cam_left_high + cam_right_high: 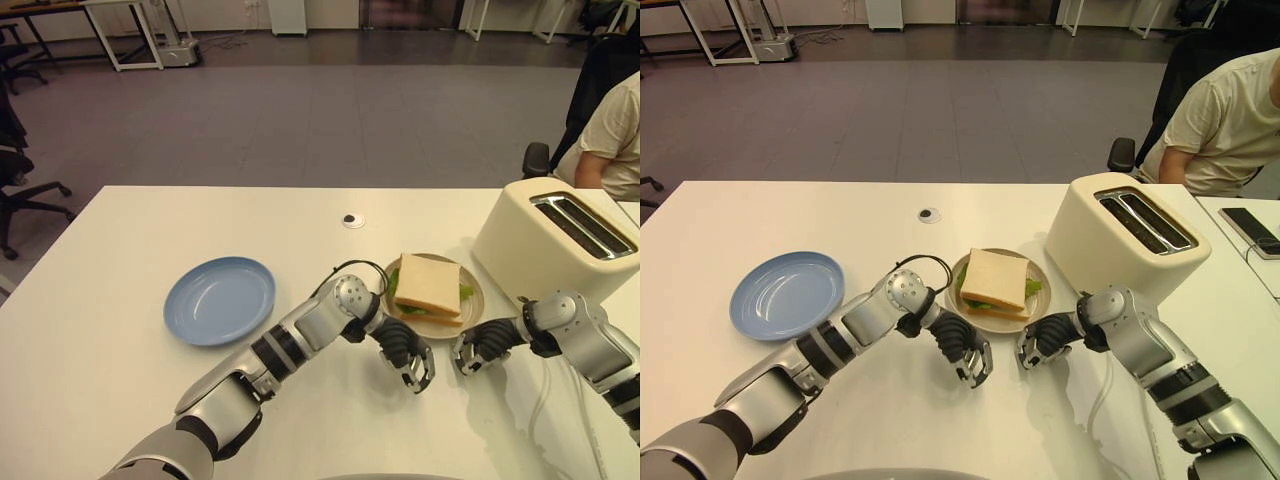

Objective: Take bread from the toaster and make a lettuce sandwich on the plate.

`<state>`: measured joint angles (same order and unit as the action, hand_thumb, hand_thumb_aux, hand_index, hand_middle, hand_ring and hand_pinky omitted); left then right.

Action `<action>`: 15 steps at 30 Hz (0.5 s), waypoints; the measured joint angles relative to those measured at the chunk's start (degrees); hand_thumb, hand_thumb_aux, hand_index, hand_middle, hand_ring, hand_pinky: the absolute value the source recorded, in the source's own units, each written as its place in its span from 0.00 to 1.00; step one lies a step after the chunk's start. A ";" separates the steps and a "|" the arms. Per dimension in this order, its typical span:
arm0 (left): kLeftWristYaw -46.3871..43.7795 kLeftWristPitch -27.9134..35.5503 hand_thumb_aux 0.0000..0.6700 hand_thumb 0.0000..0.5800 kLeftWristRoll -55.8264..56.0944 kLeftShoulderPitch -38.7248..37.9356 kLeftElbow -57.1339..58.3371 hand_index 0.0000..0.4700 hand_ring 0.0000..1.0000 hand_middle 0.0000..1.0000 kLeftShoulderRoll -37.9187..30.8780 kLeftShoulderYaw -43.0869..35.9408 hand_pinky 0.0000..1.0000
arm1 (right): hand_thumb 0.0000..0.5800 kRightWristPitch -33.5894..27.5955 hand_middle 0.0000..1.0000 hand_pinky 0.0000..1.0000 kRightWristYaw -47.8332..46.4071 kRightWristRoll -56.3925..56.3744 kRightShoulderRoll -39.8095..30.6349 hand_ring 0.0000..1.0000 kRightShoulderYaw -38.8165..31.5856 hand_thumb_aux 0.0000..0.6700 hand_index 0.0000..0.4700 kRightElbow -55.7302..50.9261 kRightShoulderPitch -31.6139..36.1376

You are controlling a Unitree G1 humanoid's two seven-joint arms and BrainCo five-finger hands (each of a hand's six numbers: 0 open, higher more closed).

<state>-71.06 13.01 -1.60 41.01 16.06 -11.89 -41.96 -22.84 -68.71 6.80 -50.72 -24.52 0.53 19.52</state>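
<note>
White table: a smooth, matt top is shown, with wide bare room on the left and along the near edge. Toaster: a cream, round-cornered box with two long dark slots on top is set at the right, close to the table's right edge. Blue plate: a shallow glossy round dish is placed left of centre, well apart from the rest. Beige plate: a round dish is set just beside the toaster. Sandwich: two square white slices are stacked on the beige plate, with crinkled green lettuce seen at the edges. Left hand: its fingers are curled and nothing is grasped; it is held just in front of the beige plate. Right hand: it is likewise clenched and holds nothing, near the plate's right rim, with a narrow gap left between the hands. A small dark round fitting is set in the table behind the plates.
</note>
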 measured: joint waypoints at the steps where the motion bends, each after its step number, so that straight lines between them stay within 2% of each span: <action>1: 0.74 -0.86 1.00 1.00 -0.15 1.06 2.43 1.00 1.00 1.00 -0.05 1.35 1.00 | 1.00 0.73 1.00 1.00 0.76 0.82 0.92 1.00 -0.33 1.00 1.00 -1.84 0.94; 6: 3.70 -5.68 1.00 1.00 -3.09 4.72 12.66 1.00 1.00 1.00 -0.34 4.29 1.00 | 1.00 4.42 1.00 1.00 4.00 3.69 5.08 1.00 -1.02 1.00 1.00 -9.88 5.36; 15: 8.73 -10.19 1.00 1.00 -7.89 6.70 23.33 1.00 1.00 1.00 1.12 5.82 1.00 | 1.00 11.76 1.00 1.00 10.26 8.20 13.24 1.00 -2.35 1.00 1.00 -24.12 14.14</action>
<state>-62.33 2.82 -9.49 47.72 39.39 -10.77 -36.14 -11.09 -58.46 15.00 -37.48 -26.87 -23.59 33.66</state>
